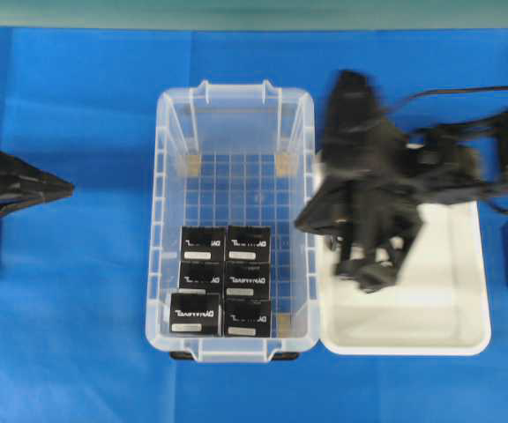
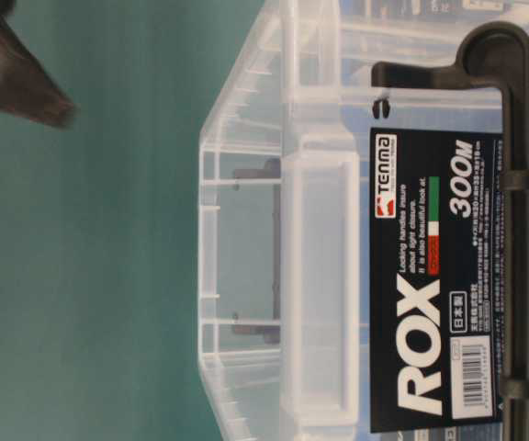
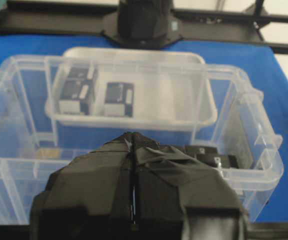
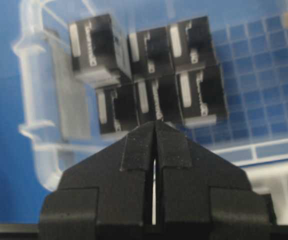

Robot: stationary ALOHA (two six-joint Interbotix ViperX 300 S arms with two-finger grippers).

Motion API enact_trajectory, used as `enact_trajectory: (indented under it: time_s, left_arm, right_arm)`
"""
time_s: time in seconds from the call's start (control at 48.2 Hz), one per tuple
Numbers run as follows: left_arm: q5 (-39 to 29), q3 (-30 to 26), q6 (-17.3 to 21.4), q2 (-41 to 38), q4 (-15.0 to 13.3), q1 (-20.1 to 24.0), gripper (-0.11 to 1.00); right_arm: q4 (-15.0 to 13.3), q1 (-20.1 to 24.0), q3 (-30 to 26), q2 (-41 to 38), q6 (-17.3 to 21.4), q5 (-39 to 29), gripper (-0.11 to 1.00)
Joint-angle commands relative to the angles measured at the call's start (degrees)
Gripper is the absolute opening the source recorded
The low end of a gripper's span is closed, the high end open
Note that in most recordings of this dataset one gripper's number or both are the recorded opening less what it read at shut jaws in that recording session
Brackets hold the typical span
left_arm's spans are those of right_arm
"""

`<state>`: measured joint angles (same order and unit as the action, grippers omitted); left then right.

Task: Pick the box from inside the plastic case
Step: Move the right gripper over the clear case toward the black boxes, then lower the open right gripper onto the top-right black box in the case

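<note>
The box (image 1: 194,313), a small black cube with white mirrored lettering and a white label strip, is judged rigid, light and smooth-sided; a grasp across two opposite side faces is suggested, its outer faces being freest. It is seen at the near-left corner of the clear plastic case (image 1: 170,115), grouped with five identical boxes (image 1: 247,243). Beside the case, over the white tray (image 1: 466,339), the right gripper (image 4: 155,125) is shown closed and empty. The left gripper (image 3: 133,139) is likewise closed and empty.
</note>
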<state>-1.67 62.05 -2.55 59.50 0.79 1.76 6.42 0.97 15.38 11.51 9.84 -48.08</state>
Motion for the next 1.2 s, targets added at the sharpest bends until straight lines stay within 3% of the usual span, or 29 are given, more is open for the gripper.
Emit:
enact_trajectory:
  time_s: [0.0, 0.27, 0.353, 0.436, 0.561, 0.644, 0.768, 1.017, 1.08, 1.183]
  left_arm:
    - [0.09, -1.76, -0.18, -0.09, 0.09, 0.18, -0.06]
    - [0.0, -2.02, -3.34, 0.79, 0.09, 0.18, -0.06]
    - [-0.26, -2.11, -3.6, 1.05, 0.09, 0.18, -0.06]
    - [-0.62, -2.11, -3.6, 1.32, 0.18, 0.18, -0.06]
    - [-1.23, -2.2, -3.6, 1.67, 0.09, 0.18, -0.06]
    - [-1.67, -2.29, -3.6, 1.85, 0.18, 0.18, -0.06]
    - [-2.37, -2.37, -3.6, 2.37, 0.18, 0.18, -0.06]
    - [-5.45, -2.81, -3.6, 4.13, 0.18, 0.18, -0.06]
    - [-6.5, -2.9, -3.6, 4.48, 0.18, 0.18, -0.06]
    - [-7.91, -3.16, -3.69, 5.1, 0.18, 0.18, -0.06]
  right_arm:
    - [0.26, 0.0, -6.94, -5.1, -0.18, -6.42, -0.01]
    - [0.53, -1.32, -22.68, -18.72, -2.72, -20.74, 0.0]
    - [2.29, -1.67, -26.1, -22.06, -4.31, -23.03, 0.01]
    - [6.33, -1.93, -28.3, -24.52, -5.8, -23.82, 0.02]
    - [14.5, -3.34, -28.83, -27.51, -9.23, -23.47, 0.03]
    - [18.28, -4.13, -28.92, -28.74, -11.78, -22.5, 0.04]
    - [18.9, -4.31, -29.36, -29.88, -13.62, -21.01, 0.04]
    - [20.21, -3.96, -29.18, -31.64, -13.8, -20.65, 0.11]
    - [21.53, -3.96, -29.18, -32.34, -14.06, -20.21, 0.17]
    - [23.91, -3.96, -29.27, -33.4, -15.73, -18.9, 0.38]
